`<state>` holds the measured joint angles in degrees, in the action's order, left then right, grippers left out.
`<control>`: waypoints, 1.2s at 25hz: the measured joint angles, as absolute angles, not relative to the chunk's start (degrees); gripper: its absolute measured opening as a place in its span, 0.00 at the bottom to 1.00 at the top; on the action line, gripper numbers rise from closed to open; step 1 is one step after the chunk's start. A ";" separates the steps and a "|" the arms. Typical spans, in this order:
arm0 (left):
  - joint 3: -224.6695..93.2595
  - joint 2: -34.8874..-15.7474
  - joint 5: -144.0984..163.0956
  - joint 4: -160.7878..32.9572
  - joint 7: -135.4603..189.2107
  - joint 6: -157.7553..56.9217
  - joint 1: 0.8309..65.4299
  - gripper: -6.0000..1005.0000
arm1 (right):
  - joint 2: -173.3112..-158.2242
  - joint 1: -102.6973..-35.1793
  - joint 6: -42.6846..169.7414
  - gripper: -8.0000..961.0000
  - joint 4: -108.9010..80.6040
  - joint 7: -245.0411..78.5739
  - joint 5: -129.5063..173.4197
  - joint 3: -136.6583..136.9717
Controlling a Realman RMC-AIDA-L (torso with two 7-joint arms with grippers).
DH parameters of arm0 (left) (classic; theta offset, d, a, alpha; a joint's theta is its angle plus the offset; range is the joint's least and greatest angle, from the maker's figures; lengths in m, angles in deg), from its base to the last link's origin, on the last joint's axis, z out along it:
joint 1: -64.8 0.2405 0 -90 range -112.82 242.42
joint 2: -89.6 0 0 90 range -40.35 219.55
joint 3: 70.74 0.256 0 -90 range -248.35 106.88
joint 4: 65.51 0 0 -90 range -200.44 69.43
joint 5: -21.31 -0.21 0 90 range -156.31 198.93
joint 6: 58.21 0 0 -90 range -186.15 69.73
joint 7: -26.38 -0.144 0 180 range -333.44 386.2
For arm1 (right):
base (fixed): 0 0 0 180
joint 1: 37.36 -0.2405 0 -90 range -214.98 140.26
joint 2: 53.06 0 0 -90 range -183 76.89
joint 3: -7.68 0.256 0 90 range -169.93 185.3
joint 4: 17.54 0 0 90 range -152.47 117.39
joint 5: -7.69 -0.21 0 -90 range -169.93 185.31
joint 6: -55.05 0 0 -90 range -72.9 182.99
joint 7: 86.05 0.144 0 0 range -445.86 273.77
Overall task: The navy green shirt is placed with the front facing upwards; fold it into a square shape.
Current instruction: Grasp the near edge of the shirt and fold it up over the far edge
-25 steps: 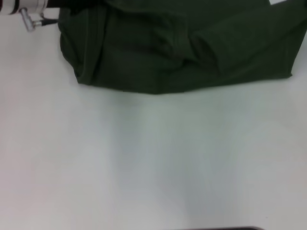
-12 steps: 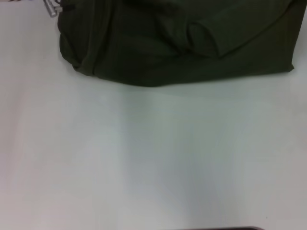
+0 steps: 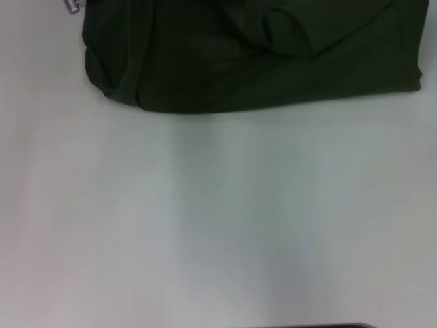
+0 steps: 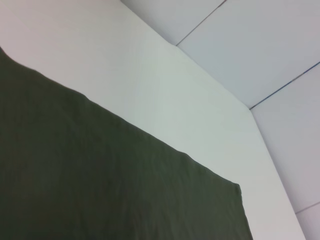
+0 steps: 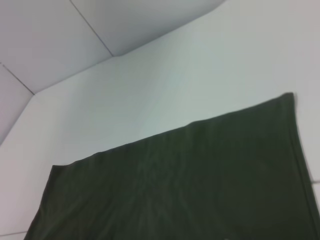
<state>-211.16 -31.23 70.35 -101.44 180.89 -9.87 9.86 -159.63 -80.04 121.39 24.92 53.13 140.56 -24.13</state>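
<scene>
— Shirt [image 3: 252, 61] placement was asked about: where was it found?

— It was seen lying on the white table [image 3: 218, 225] at the top of the picture, reaching from near the far left corner across to the right edge of the head view. A soft rounded fold was seen on its left end and a raised pucker near its middle. No chest lettering was visible; only plain green cloth was shown. In both wrist views a flat stretch of the same cloth was seen against the table, with a straight hem and a corner.

— And the grippers?

— Only a small metal piece of the left gripper [image 3: 71, 5] was caught at the far left corner, just beside the shirt. Whether its fingers were open or closed could not be told. The right gripper was not shown in any view, and neither wrist view showed its own fingers.

— What could be judged to go wrong?

— The fold was judged unfinished, since the outline was lopsided rather than square. If the bunched left end were pulled without being flattened, the layers could be dragged unevenly and the pucker pressed into a crease. With one layer alone pinched, the fold beneath could slide open.
</scene>
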 joint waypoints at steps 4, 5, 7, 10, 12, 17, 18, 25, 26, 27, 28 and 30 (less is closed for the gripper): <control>-209.83 -31.62 70.35 -101.29 180.95 -11.98 9.68 0.14 | -159.82 -82.26 116.97 0.05 21.16 51.45 140.50 -26.15; -209.43 -31.72 70.35 -101.26 181.07 -12.53 9.61 0.14 | -159.91 -82.95 115.92 0.05 20.07 50.81 140.51 -26.38; -208.93 -31.79 70.35 -101.10 181.30 -13.30 9.50 0.14 | -160.04 -83.96 114.23 0.05 18.31 49.81 140.60 -26.84; -208.61 -31.76 70.20 -100.85 181.94 -14.42 9.38 0.15 | -160.19 -84.85 111.81 0.05 17.20 49.07 140.69 -28.51; -208.55 -31.64 69.99 -100.82 182.38 -14.98 9.34 0.15 | -160.32 -85.14 110.50 0.05 17.18 49.06 140.69 -29.55; -208.43 -31.65 69.94 -100.75 182.70 -16.24 9.40 0.15 | -160.59 -85.57 108.55 0.05 17.18 47.97 140.58 -30.14; -208.40 -31.72 69.93 -100.75 182.67 -16.70 9.43 0.15 | -160.66 -85.59 108.09 0.05 17.18 47.79 140.56 -30.16; -208.21 -31.76 69.62 -100.26 182.76 -19.46 9.41 0.15 | -161.32 -85.56 105.64 0.05 17.07 47.07 140.56 -30.28; -208.12 -31.76 69.52 -100.10 182.80 -19.70 9.32 0.16 | -161.50 -85.69 105.30 0.05 17.06 47.02 140.57 -30.53; -207.81 -31.77 69.33 -99.79 182.91 -20.18 9.19 0.16 | -161.63 -85.81 105.05 0.05 17.06 46.99 140.59 -30.90; -207.34 -31.77 69.21 -99.47 183.14 -20.66 9.05 0.16 | -161.77 -85.93 104.78 0.05 17.08 46.95 140.60 -31.38; -206.34 -31.73 69.16 -98.70 183.77 -21.65 8.75 0.16 | -161.94 -86.21 104.13 0.05 17.15 46.90 140.62 -32.41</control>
